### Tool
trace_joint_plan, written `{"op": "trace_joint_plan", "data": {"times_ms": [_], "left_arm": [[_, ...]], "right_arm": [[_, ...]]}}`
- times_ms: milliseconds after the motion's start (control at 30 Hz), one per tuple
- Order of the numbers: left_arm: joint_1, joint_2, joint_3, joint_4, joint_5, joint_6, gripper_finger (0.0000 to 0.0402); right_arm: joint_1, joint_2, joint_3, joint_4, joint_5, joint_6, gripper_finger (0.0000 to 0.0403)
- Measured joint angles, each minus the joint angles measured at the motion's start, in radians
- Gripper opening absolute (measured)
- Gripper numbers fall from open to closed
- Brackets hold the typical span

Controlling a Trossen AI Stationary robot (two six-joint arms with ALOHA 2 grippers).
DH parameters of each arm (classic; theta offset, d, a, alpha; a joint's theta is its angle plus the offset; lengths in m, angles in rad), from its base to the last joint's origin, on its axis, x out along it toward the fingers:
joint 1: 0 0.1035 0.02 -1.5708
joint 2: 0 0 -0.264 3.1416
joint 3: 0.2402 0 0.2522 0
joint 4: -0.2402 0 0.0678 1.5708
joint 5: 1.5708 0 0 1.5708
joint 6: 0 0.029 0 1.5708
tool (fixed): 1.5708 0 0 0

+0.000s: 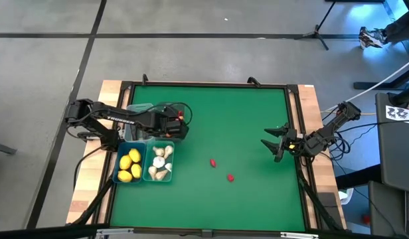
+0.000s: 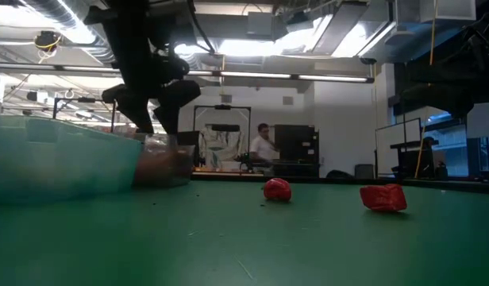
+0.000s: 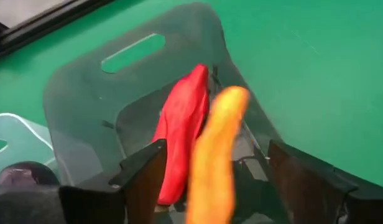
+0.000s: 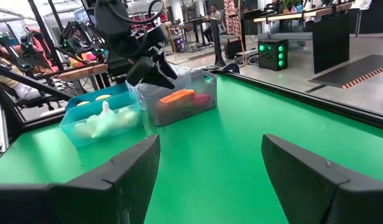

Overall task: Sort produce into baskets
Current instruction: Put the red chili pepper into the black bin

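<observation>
My left gripper (image 3: 216, 149) hangs open over a clear grey basket (image 3: 79, 106), pointing steeply down. An orange carrot (image 3: 216, 155) shows between its spread fingers with a gap on either side. In the right wrist view the carrot (image 4: 176, 96) lies in that basket (image 4: 179, 113) under the gripper (image 4: 157, 73). A red pepper (image 3: 182, 134) lies in the same basket. A blue basket with lemons (image 1: 129, 166) and one with garlic (image 1: 159, 162) stand beside it. Two red peppers (image 1: 213, 162) (image 1: 230, 177) lie on the green mat. My right gripper (image 1: 279, 143) waits open at the right edge.
A dark purple piece (image 3: 17, 175) shows in the neighbouring clear basket. The baskets cluster at the table's left side. The green mat (image 1: 244, 119) stretches bare between them and the right arm, apart from the two peppers. A raised black frame borders the table.
</observation>
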Motion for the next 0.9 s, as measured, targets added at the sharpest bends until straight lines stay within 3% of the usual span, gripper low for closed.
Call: {"op": "trace_joint_plan", "data": {"times_ms": [100, 267, 433, 533, 667, 833, 900], "left_arm": [[-0.003, -0.004, 0.0, 0.036, 0.039, 0.055, 0.0275], [-0.043, -0.013, 0.032, 0.168, 0.162, 0.27, 0.0276], [-0.127, -0.014, 0.053, 0.443, 0.272, 0.509, 0.0276], [-0.175, -0.005, 0.05, 0.597, 0.281, 0.606, 0.0276], [-0.204, 0.014, 0.049, 0.66, 0.294, 0.701, 0.0276], [-0.222, 0.087, 0.048, 0.729, 0.433, 0.776, 0.0276], [-0.225, 0.13, 0.048, 0.761, 0.443, 0.819, 0.0276]], "right_arm": [[0.0, 0.0, 0.0, 0.0, 0.0, -0.002, 0.028], [0.0, 0.0, 0.0, 0.0, 0.0, -0.012, 0.028], [0.0, 0.0, 0.0, 0.0, 0.0, -0.012, 0.028], [0.0, 0.0, 0.0, 0.0, 0.0, -0.012, 0.028], [0.0, 0.0, 0.0, 0.0, 0.0, -0.012, 0.028], [0.0, 0.002, 0.0, 0.0, 0.0, -0.012, 0.028], [0.0, 0.005, 0.0, 0.0, 0.0, -0.013, 0.028]]}}
